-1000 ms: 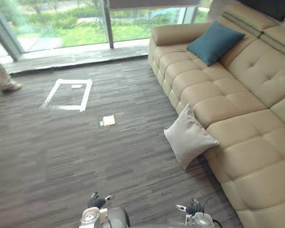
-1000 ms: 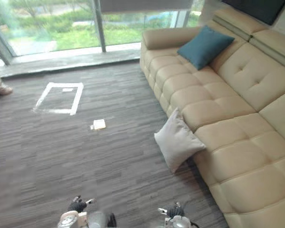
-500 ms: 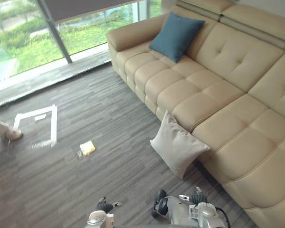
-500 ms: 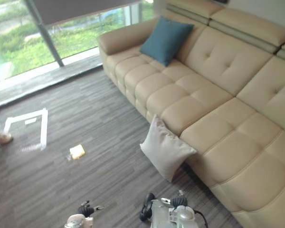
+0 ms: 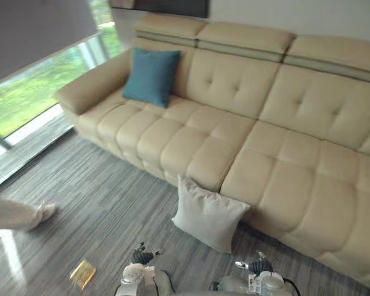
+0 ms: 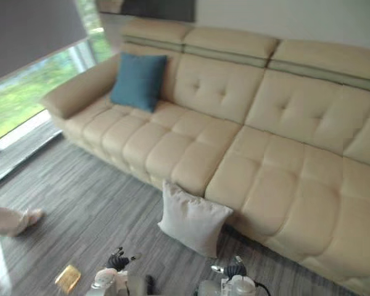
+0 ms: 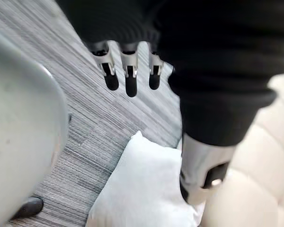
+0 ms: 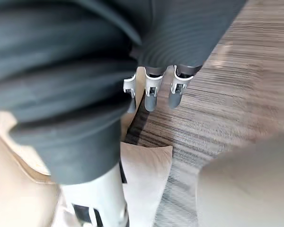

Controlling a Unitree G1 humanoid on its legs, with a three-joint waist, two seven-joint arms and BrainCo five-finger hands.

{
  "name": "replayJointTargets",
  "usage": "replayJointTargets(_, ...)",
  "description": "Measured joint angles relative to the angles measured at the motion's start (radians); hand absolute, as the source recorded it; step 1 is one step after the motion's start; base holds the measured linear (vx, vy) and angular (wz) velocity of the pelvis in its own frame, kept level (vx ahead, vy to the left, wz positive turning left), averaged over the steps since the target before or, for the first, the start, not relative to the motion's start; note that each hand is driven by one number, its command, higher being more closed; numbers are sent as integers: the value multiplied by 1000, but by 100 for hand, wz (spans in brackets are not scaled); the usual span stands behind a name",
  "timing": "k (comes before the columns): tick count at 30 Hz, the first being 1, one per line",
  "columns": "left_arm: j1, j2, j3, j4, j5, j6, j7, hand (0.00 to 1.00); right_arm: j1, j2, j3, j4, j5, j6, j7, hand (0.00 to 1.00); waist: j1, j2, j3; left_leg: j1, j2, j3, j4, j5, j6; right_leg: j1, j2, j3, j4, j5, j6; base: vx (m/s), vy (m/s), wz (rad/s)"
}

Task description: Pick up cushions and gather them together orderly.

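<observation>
A pale grey cushion [image 5: 208,214] stands on the carpet, leaning against the front of the beige sofa [image 5: 277,117]. A blue cushion [image 5: 151,77] rests upright against the sofa's back near its left armrest. My left hand [image 7: 128,80] hangs low with straight fingers and holds nothing; past it lies the pale grey cushion [image 7: 142,189]. My right hand [image 8: 150,97] also hangs open and empty above the carpet, with the same cushion [image 8: 144,175] beyond it. Both hands are apart from the cushions.
A person's leg and shoe [image 5: 21,213] stand on the grey carpet at the left. A small yellow object [image 5: 82,273] lies on the floor near my left side. A large window [image 5: 31,86] runs behind the sofa's left end.
The whole picture has swung toward the sofa, so the camera has turned. The cushions lie where they were. Both hands stay low and empty.
</observation>
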Motion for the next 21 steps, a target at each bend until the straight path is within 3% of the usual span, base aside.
replayJointTargets(1,-1,1,0,0,0,0,-1,0,0,3,0,1,0,1,1,0,0,-6,-2,13,-6,16,-10,-2,4,-6,-7,0,11,3,7,280,320,-81)
replayJointTargets(4,0,2,-12,11,2,2,0,0,-4,-3,0,-2,0,0,7,0,12,-2,0,135,-13,133,-91,-13,23,-102,-51,-73,223,55,86,127,193,-90)
replayJointTargets(6,2,4,-22,25,1,2,4,0,-4,-5,-1,-5,2,-4,7,0,6,3,-1,195,-14,174,-132,-15,25,-135,-112,-212,313,36,55,113,151,-74)
replayJointTargets(7,3,11,-49,36,1,1,9,0,-14,-8,-1,0,2,-9,6,0,-8,4,-1,223,-14,194,-168,-15,25,-146,-153,-317,292,38,26,85,54,-34)
replayJointTargets(9,-1,21,-71,48,1,2,8,0,-26,-8,-1,10,2,-10,6,0,-15,3,-1,227,-18,204,-186,-14,24,-160,-170,-383,204,68,6,112,-19,-27)
replayJointTargets(10,-5,28,-85,52,0,2,6,0,-34,-11,-2,28,3,-11,5,0,-15,-1,1,220,-33,203,-187,-14,23,-154,-166,-409,105,100,-31,190,-97,-48)
replayJointTargets(11,-21,20,-89,73,1,4,4,0,-47,-29,-3,44,3,-13,5,0,-16,30,8,220,-21,197,-189,-11,19,-119,-135,-406,39,97,-51,181,-107,-48)
replayJointTargets(14,-22,-4,-114,90,12,6,-8,0,-58,-61,-24,47,12,-16,5,0,-26,86,16,223,-9,181,-186,-9,15,-94,-103,-403,-12,101,-56,118,-70,-23)
replayJointTargets(16,-23,-10,-120,86,16,4,-12,0,-57,-60,-42,57,13,-13,0,0,-27,87,17,217,8,167,-119,-4,7,-45,-93,-413,-48,100,-56,111,-87,11)
replayJointTargets(18,-27,-8,-122,80,25,1,-12,0,-56,-56,-41,74,13,-14,-3,0,-19,71,17,174,35,151,13,-6,4,-7,-84,-408,-90,101,-56,23,-100,-3)
replayJointTargets(19,-25,-7,-120,62,33,-1,-12,0,-53,-47,-40,75,13,-11,-4,0,-6,65,18,117,66,140,140,-34,-15,12,-69,-389,-122,105,-61,-8,-36,-18)
replayJointTargets(21,-20,-7,-117,48,34,-2,-12,0,-53,-47,-40,77,14,-10,-5,0,-3,65,17,94,71,98,148,-74,-25,15,-54,-365,-137,110,-62,8,12,-45)
